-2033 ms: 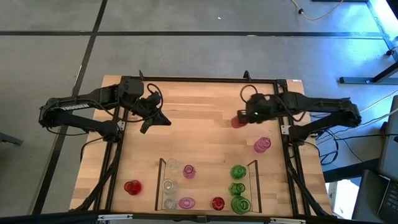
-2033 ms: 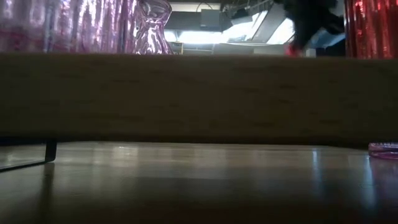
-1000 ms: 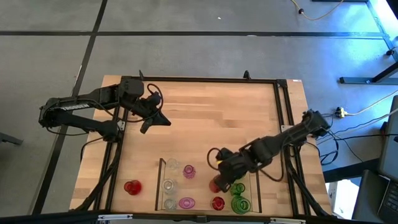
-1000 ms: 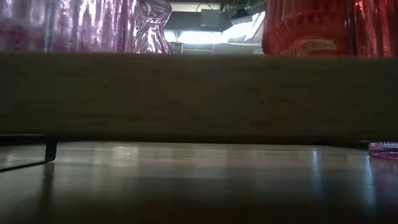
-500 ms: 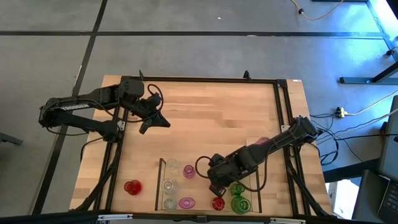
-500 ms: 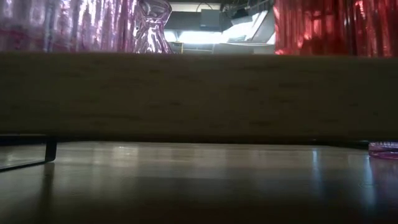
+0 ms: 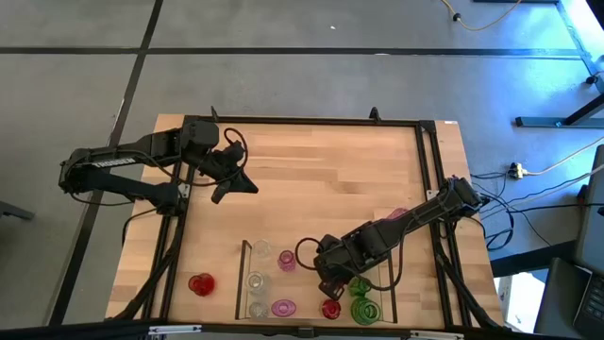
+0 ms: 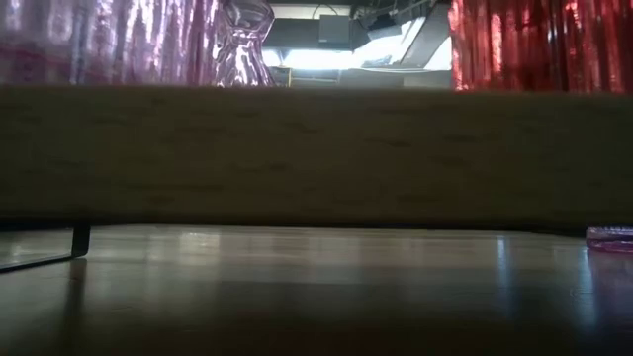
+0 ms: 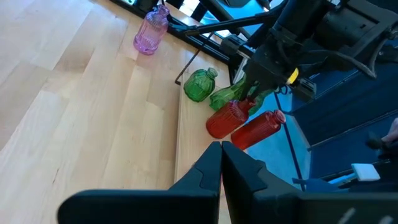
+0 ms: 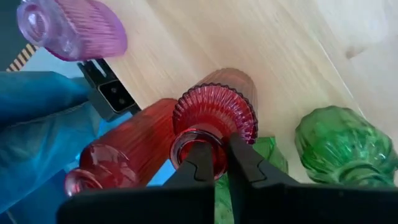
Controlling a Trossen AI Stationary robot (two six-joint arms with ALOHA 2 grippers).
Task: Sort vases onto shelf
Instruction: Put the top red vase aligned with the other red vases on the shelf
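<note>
The shelf (image 7: 247, 274), a dark-edged frame with a wood floor, lies at the table's near edge. It holds clear (image 7: 255, 280), pink (image 7: 286, 260), green (image 7: 363, 309) and red (image 7: 330, 308) vases. My right gripper (image 7: 327, 283) reaches down into it, shut on a ribbed red vase (image 10: 214, 109) just behind the other red vase (image 10: 118, 162) and beside a green one (image 10: 342, 143). My left gripper (image 7: 236, 184) hangs shut and empty over the table's far left. One red vase (image 7: 200, 283) stands left of the shelf, and a pink one (image 7: 396, 215) lies half hidden under my right arm. My right gripper pinches the rim of the red vase's mouth (image 10: 219, 142), one finger (image 10: 199, 158) inside the opening and the other (image 10: 244, 157) outside. The fingers come steeply from above. The vase hangs below them, slightly tilted (image 9: 227, 118). I cannot tell whether its base touches the shelf floor.
The shelf's wooden front board (image 8: 316, 148) fills the low view, with pink vases (image 8: 129, 40) and the red vase (image 8: 534, 44) rising behind it. A black frame (image 7: 302, 121) borders the table. Bare wood lies between the shelf and the far edge.
My right gripper has come down into the shelf with the red vase and turned a good deal. The vase's base showed above the front board a second ago and now sits hidden behind it.
</note>
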